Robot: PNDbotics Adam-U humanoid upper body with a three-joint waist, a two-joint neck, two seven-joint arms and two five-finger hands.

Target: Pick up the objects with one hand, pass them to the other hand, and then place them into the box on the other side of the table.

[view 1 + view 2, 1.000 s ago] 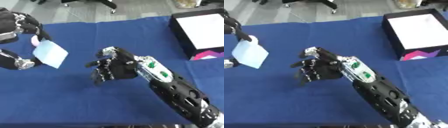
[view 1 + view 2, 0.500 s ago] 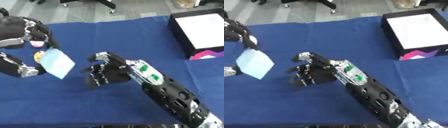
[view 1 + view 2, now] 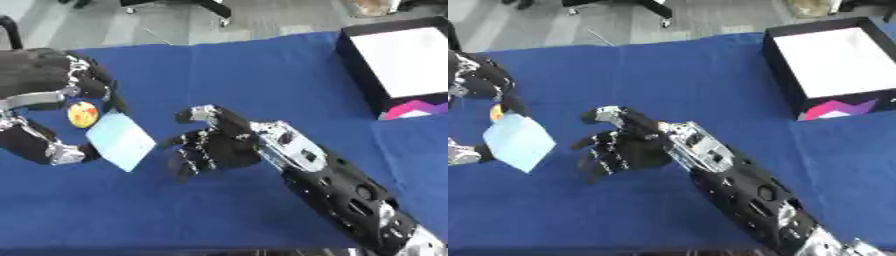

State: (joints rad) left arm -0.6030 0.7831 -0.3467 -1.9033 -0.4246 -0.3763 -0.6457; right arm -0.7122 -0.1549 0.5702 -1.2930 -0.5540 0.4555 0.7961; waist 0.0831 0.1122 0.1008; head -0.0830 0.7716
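- Pinching a pale blue cube (image 3: 121, 141) at far left above the blue desk (image 3: 262, 65), the left robot hand (image 3: 52, 107) curls round it — a small orange-yellow thing (image 3: 82, 114) beside.
- Right robot hand (image 3: 210, 147) — fingers spread, near the cube, not touching.
- White-lined black box (image 3: 833, 65) sits far right.

The worktop (image 3: 262, 65) fills most of the view, with floor (image 3: 175, 20) behind its far edge. The box (image 3: 833, 65) sits at the far right of the worktop, its open side up. The left hand (image 3: 52, 115) is at the left edge, above the worktop. A cube is held at that hand's right side, between its fingers and thumb, and a small round item (image 3: 82, 114) lies on the worktop, beyond the cube. The right hand (image 3: 214, 150) is near the worktop's middle, just right of the cube and apart from it, well left of the box. Its arm (image 3: 350, 195) runs back to the near right corner.
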